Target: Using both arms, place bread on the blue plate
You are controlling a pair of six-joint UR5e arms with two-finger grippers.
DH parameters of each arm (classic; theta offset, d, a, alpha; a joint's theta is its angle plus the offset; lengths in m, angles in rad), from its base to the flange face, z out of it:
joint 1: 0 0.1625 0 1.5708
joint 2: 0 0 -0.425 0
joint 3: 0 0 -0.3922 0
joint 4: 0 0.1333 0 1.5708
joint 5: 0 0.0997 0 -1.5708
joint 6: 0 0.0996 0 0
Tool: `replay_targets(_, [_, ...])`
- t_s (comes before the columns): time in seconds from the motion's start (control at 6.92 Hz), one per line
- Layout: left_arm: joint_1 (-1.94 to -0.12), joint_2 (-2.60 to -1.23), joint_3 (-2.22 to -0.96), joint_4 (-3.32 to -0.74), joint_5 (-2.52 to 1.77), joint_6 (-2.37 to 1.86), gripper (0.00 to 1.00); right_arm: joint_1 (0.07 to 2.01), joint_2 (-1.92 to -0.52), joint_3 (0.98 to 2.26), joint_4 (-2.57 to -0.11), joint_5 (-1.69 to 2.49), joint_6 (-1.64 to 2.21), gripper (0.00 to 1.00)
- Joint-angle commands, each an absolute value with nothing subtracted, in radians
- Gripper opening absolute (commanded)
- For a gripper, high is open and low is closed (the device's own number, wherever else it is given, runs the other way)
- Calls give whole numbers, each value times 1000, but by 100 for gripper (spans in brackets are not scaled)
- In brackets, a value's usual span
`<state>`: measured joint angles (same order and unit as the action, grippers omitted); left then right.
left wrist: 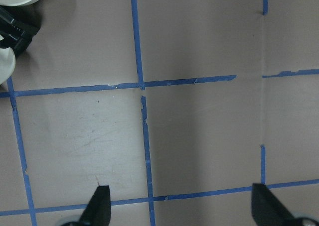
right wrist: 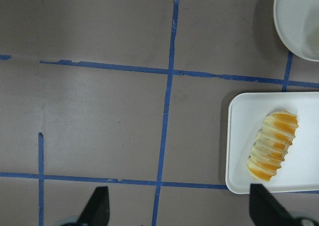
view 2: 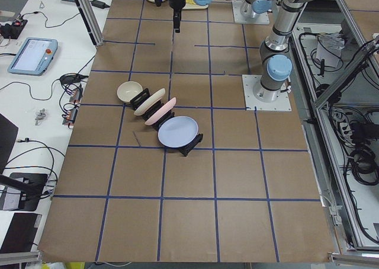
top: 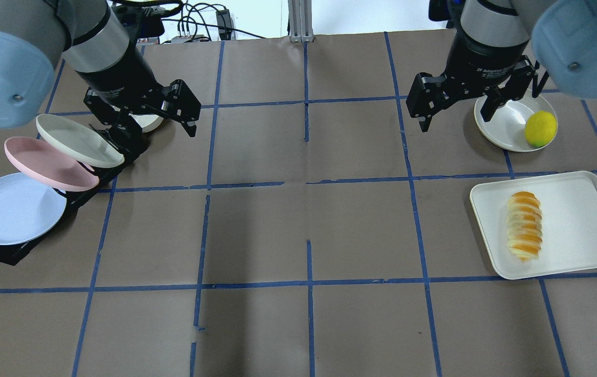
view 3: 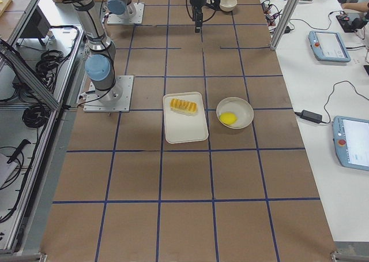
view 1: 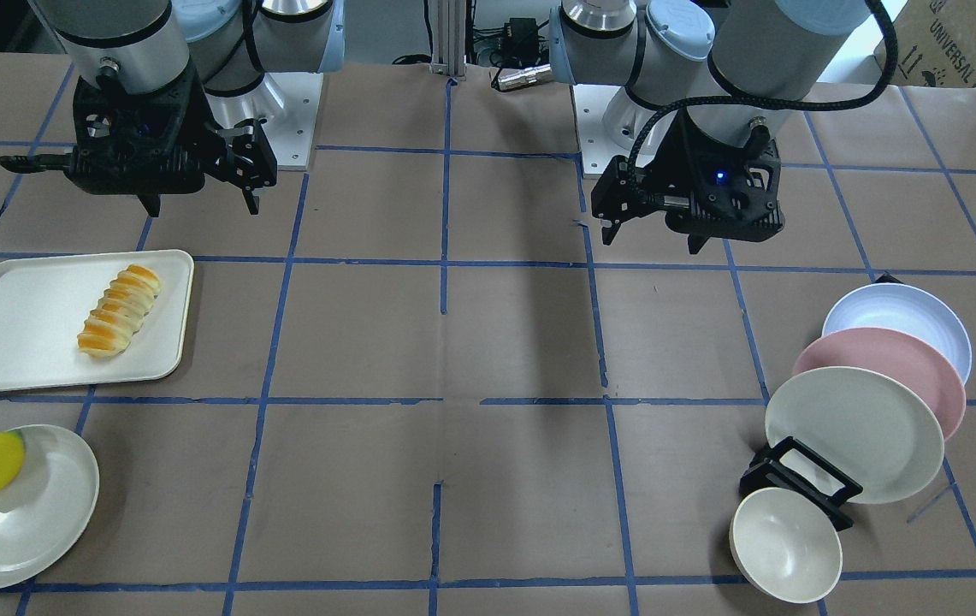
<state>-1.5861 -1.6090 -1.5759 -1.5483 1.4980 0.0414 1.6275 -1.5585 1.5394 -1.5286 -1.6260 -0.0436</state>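
The bread [view 1: 120, 310] lies on a white tray [view 1: 17, 342] on the robot's right side; it also shows in the overhead view [top: 524, 225] and the right wrist view [right wrist: 273, 152]. The blue plate [top: 13, 209] leans in a black rack [top: 0, 251] on the robot's left side, at the rack's near end [view 1: 898, 321]. My right gripper [top: 455, 120] is open and empty, hovering high beyond the tray. My left gripper [view 1: 652, 241] is open and empty, hovering above the table beside the rack's far end.
A pink plate [top: 47, 162] and a cream plate [top: 76, 139] lean in the same rack. A cream bowl [view 1: 785, 556] sits at the rack's far end. A yellow lemon [top: 540, 129] rests on a cream plate [top: 502, 123] beyond the tray.
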Motion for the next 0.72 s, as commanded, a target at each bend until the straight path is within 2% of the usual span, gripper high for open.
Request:
replay_targets(0.0, [-1585,-1615,-1574,-1548,1497,43,100,1628,-1559,1542,-1529,-1626,-43,100])
replay_targets(0.29, [-1554,-1608,-1575,-1548,1497,87,100,1623,-1555,1545,-1537,-1626,-48,100])
replay_targets(0.58, [-1415,-1588,-1574,-1569,1511,353,100,1547,-1560,1584,-1581,-1675,-49,100])
